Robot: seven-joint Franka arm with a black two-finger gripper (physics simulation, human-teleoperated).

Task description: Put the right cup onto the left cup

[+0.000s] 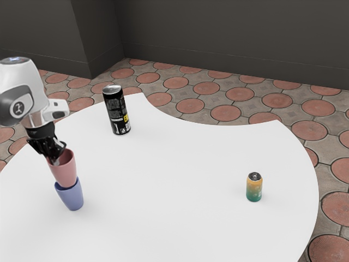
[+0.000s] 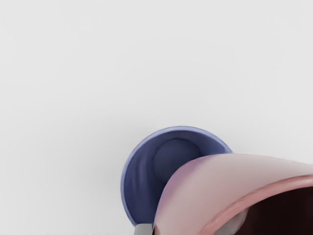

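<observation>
Exterior view, lower left: black two-finger gripper was clamped on the wall of smooth, tapered pink cup, above round-mouthed blue cup; whether cups touched was unclear

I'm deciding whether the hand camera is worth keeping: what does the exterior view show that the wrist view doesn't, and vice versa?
Exterior view: the tall black drink can, the orange-and-green drink can, the tiled floor and the dark wall.
Wrist view: the inside bottom of the blue cup.
Both: the pink cup, the blue cup and the white table.
</observation>
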